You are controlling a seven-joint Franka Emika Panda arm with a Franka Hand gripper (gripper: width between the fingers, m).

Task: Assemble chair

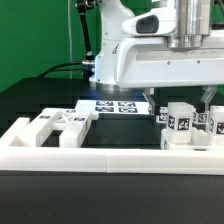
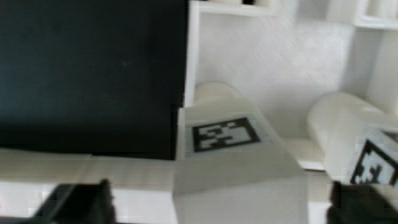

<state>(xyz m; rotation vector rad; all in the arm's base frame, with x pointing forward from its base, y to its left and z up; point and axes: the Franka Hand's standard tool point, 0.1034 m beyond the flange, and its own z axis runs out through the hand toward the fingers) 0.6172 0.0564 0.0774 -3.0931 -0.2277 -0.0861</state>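
1. One robot arm reaches in from above, its single tool hanging low over the exterior view's right side of the black counter.
2. The chair is not yet put together; its white parts lie in two groups behind the long low barrier wall.
3. On the exterior view's right is a tight cluster of upright pieces. At least four black-and-white tags show on it, but the exact number of pieces cannot be told.
4. On the exterior view's left lie the flat notched pieces, seemingly two, just beside each other.
5. Between the two groups, further back, lies one marker board with four tags in view.
6. In the wrist view the tool stands spread wide, with one dark finger low at one edge and the other dark at the opposite edge. It grips nothing.
7. One tagged piece stands between the fingers, with a clear gap to the finger that shows well.
8. A second piece with one partly cropped tag stands just beside it.
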